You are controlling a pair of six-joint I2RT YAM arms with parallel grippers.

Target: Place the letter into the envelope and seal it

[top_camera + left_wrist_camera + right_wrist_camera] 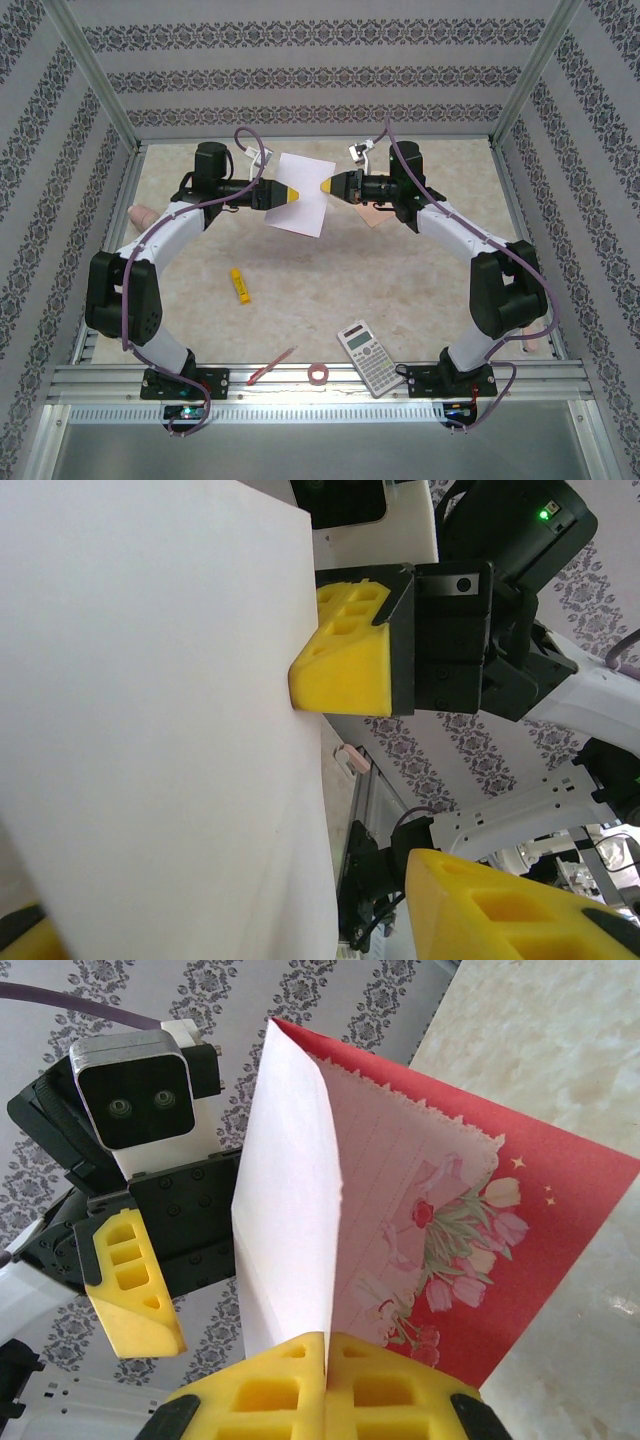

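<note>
- Step in hand, as judged: the sheet is being folded or re-gripped in the air ahead of insertion. Nothing has gone into the envelope yet.
- The letter [303,208], a thin rectangular paper sheet with a white back and a pink face bordered in red, hangs above the far middle of the pale marbled table [400,290], between the two arms.
- The right gripper [328,186], with yellow wedge-shaped fingers hollowed by square pockets, is clamped on the sheet's edge. In the right wrist view its pads meet on the paper with no gap.
- The left gripper [287,193], of the same make, stands wide apart and clamps nothing. The sheet runs between its fingers, clear of at least one.
- The paper is bent along a soft crease, the white panel angled over the printed face, which shows ruled lines, tulips and a scalloped inner edge. It looks limp and likely to flex.
- The envelope [373,216], plain peach paper, lies flat on the table just under the right arm and is partly hidden. Its flap cannot be made out.
- Next move, as judged: the left fingers need to close on the free panel and flatten the fold before the letter is carried to the envelope's mouth.
</note>
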